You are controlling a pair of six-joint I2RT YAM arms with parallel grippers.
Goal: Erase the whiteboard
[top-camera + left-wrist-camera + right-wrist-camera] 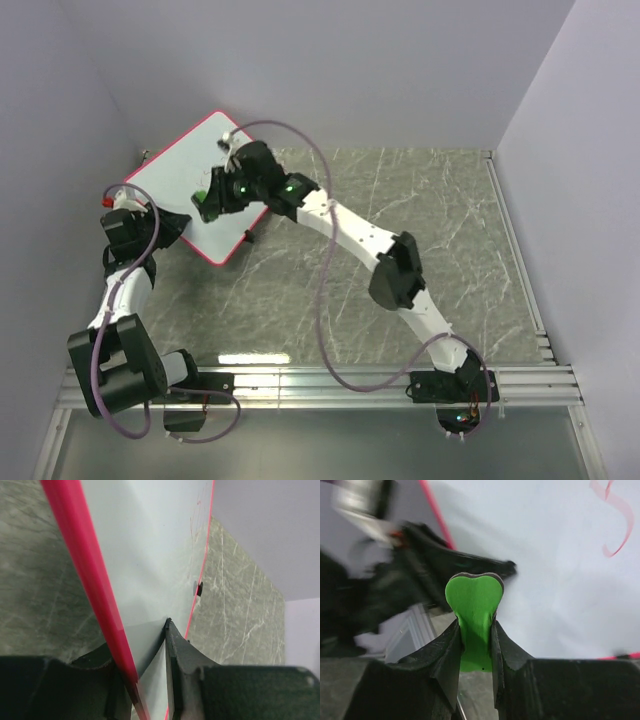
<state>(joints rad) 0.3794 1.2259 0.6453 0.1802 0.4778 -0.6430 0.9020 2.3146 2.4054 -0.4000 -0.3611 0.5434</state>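
The whiteboard (185, 185), white with a red-pink rim, sits at the far left, tilted up off the table. My left gripper (170, 228) is shut on its near edge; in the left wrist view (150, 655) the rim (90, 585) runs between the jaws. My right gripper (210, 203) is shut on a green eraser (472, 605) held over the board's face. The eraser also shows in the top view (202, 196). A red scribble (615, 515) marks the board (560, 580) at the upper right of the right wrist view. Faint red marks (192, 527) show in the left wrist view.
The grey marbled table (420, 230) stretches right of the board. Grey walls close in at the back and both sides. A small black object (248, 237) lies by the board's near right edge. A metal rail (350, 380) runs along the near edge.
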